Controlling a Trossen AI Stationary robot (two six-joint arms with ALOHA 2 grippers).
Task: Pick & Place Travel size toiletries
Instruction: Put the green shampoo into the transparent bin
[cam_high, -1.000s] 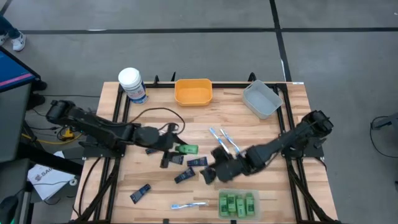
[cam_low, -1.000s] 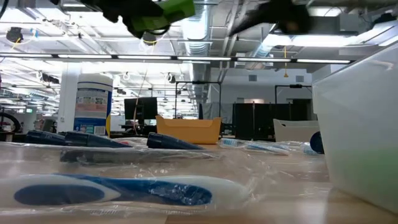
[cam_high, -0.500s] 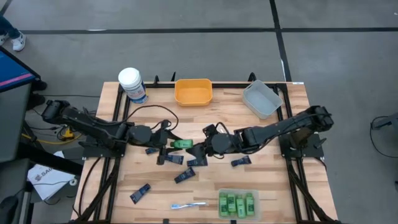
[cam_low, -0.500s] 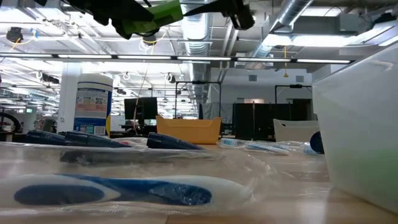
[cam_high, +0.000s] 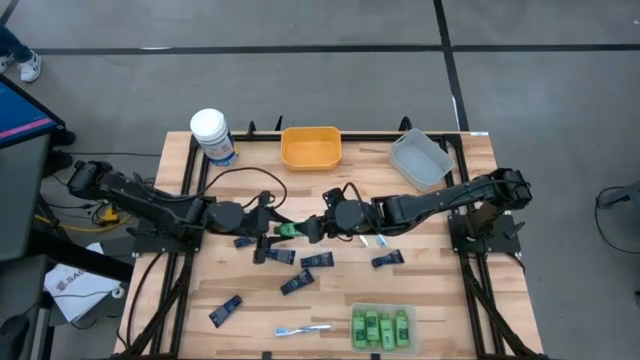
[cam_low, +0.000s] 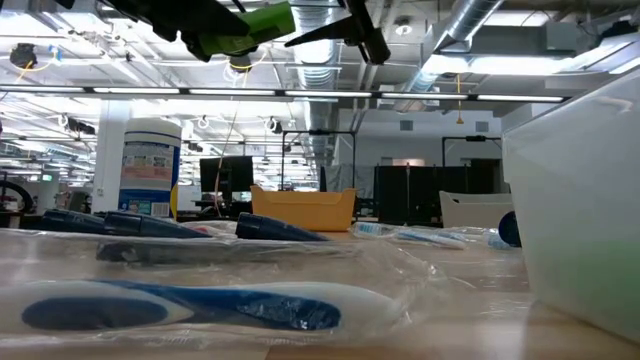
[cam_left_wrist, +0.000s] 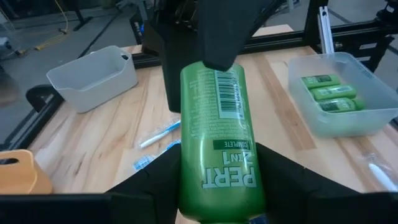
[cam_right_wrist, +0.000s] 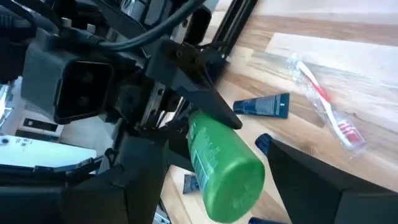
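Note:
My left gripper (cam_high: 272, 229) is shut on a bright green small bottle (cam_high: 289, 230) above the table's middle; the bottle also fills the left wrist view (cam_left_wrist: 217, 118). My right gripper (cam_high: 314, 226) has reached in from the right, open. In the right wrist view its fingers stand on either side of the bottle's free end (cam_right_wrist: 227, 168). Whether they touch it, I cannot tell. The low view shows the bottle (cam_low: 255, 22) high up, with the right gripper (cam_low: 350, 25) beside it. Navy tubes (cam_high: 318, 260) and a toothbrush (cam_high: 303, 329) lie flat on the table. My left gripper pinches the green bottle between its two fingers across the body, near the end that bears the brand name (cam_left_wrist: 217, 180). The fingers come level from the table's left. The bottle is lifted clear, lying about level, with its free end (cam_left_wrist: 214, 68) toward the table's right.
A clear bin (cam_high: 381, 327) with several green bottles sits at the near edge. An orange bin (cam_high: 310, 147), a grey bin (cam_high: 420, 158) and a white-lidded canister (cam_high: 212, 135) stand along the far edge. More navy tubes (cam_high: 226, 311) lie near left, and a black cable (cam_high: 245, 182) loops behind the left arm.
My right arm has swung from beside the clear bin toward the table's left and far side, ending at the bottle held by my left gripper. A navy tube it had covered now shows right of centre. The left gripper and bottle have shifted slightly toward the far edge.

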